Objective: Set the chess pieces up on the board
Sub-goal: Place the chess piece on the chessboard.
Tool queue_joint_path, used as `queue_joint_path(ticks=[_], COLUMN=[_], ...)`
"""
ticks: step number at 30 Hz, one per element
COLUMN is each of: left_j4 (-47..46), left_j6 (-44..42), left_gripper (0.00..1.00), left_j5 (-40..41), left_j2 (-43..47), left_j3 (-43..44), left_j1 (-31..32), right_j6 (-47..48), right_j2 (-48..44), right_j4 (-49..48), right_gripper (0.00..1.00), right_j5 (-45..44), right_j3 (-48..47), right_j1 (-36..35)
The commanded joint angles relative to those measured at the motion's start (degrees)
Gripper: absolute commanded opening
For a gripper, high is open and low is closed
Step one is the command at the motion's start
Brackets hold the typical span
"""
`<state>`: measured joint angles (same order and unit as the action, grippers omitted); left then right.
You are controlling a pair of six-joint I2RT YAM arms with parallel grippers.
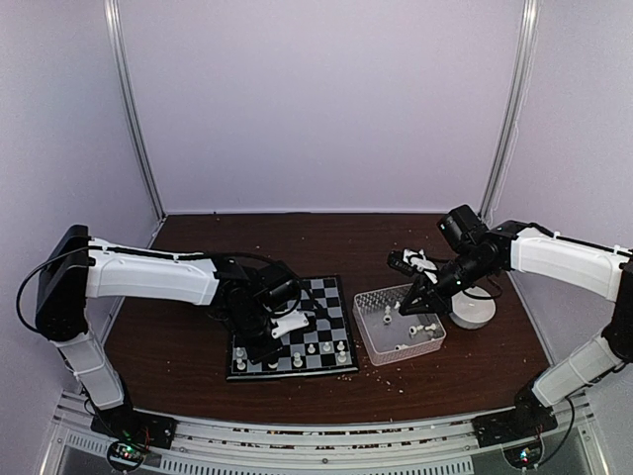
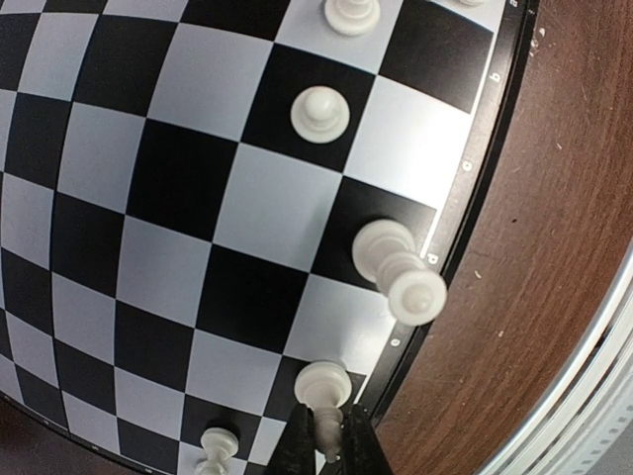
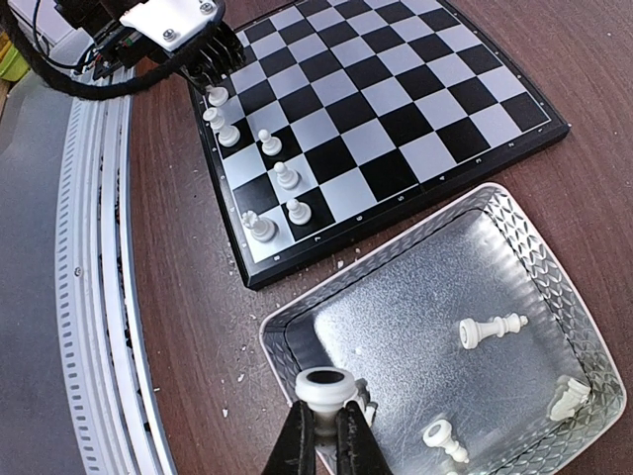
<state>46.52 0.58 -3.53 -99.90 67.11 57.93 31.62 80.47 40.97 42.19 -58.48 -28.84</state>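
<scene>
The board [image 1: 331,297] lies in front of the left arm, with several white chess pieces [image 1: 312,348] along its near edge. My left gripper [image 2: 329,440] is shut on a white piece [image 2: 324,388] whose base rests on a dark square at the board's [image 2: 178,178] edge. A taller piece [image 2: 401,272] and a pawn [image 2: 319,112] stand nearby. My right gripper [image 3: 324,440] is shut on another white piece [image 3: 326,388], its round base facing the camera, held over the clear tray [image 3: 396,242].
Loose pieces lie in the tray: one on its side [image 3: 490,330], one [image 3: 443,437] near the fingers, one [image 3: 569,396] at the far wall. A white round object [image 1: 472,312] sits right of the tray [image 1: 362,317]. Pale crumbs dot the brown table.
</scene>
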Motion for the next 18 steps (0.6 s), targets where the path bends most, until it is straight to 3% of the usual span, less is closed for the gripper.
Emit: queue_joint_path(ticks=[1,18], left_j4=[-0.12,1.11], left_j6=[0.5,0.68], left_gripper=[0.01,0.0], left_j5=[0.78,1.3], left_j2=[0.03,1.84], left_j3=[-2.0,-4.01], left_j1=[-0.01,-0.54], right_j6=[0.33,0.29], right_j2=[0.18,0.45], right_j4=[0.77,0.87], right_gripper=[0.02,0.02], right_j5=[-0.08,0.0], right_j3=[-0.21,-0.21], right_j1=[0.28,0.28])
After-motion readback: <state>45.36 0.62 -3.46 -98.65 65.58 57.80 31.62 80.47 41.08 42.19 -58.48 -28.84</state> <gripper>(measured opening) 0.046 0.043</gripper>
